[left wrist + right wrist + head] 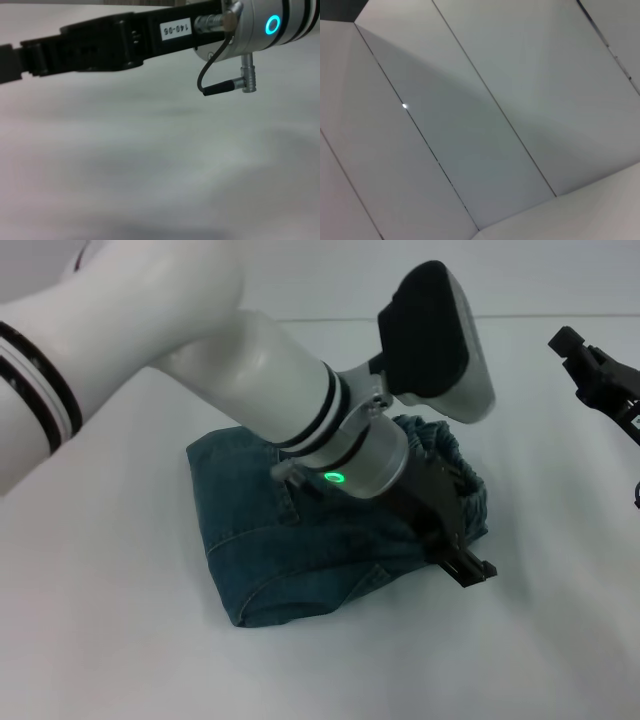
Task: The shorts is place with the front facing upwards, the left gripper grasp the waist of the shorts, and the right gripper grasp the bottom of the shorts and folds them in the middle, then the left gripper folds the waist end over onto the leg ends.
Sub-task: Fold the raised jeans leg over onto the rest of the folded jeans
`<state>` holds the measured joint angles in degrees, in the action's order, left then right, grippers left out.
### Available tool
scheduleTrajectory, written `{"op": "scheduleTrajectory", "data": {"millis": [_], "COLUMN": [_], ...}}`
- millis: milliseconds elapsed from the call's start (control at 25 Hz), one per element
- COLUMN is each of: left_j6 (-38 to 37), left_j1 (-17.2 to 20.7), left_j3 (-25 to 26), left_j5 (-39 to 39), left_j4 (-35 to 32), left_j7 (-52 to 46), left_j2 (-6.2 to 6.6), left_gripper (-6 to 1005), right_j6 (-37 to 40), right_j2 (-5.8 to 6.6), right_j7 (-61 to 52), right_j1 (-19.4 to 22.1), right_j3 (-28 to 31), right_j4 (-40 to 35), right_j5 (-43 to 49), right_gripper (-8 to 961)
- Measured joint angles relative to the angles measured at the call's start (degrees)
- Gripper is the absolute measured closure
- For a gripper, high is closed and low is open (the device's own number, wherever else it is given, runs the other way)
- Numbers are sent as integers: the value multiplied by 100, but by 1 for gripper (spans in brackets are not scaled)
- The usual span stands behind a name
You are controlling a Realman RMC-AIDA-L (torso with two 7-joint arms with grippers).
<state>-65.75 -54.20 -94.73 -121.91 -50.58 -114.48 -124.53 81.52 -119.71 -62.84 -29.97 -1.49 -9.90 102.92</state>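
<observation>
Shorts [300, 540] lay in a folded bundle on the white table [120, 640], the ruffled waist [455, 465] turned toward the robot's right side. One pair of shorts was in view, with two claws. The left gripper [468, 565] reached low across the denim, its tip at the bundle's edge just below the waist; its fingers were not clamped on cloth, but whether they were together or apart could not be told. The right gripper [585, 365] hung well apart from the garment at the table's far right, its fingers shut. The left wrist camera showed that other arm's dark claw above bare table; the right wrist camera showed only pale panels. Judging by the pose, a risk was that the left claw, if it gripped only one layer, would drag the bundle askew and undo the middle fold rather than carry the waist over the hems.
</observation>
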Motion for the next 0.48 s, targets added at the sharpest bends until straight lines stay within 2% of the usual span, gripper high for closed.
{"op": "scheduleTrajectory", "data": {"millis": [200,480], "left_j6": [182,154], "left_j1": [26,236], "left_j3": [-117,48], "left_j5": [40,43], "left_j4": [-54,-499], "left_j7": [-8,-22], "left_j2": [-6,16], "left_gripper": [138,138], "right_j6": [-27,-27], "right_j2": [0,0], "right_j7": [60,76], "right_j1": [0,0], "right_j3": [0,35], "right_j4": [36,35], "right_j5": [-1,-1], "right_gripper": [943,942]}}
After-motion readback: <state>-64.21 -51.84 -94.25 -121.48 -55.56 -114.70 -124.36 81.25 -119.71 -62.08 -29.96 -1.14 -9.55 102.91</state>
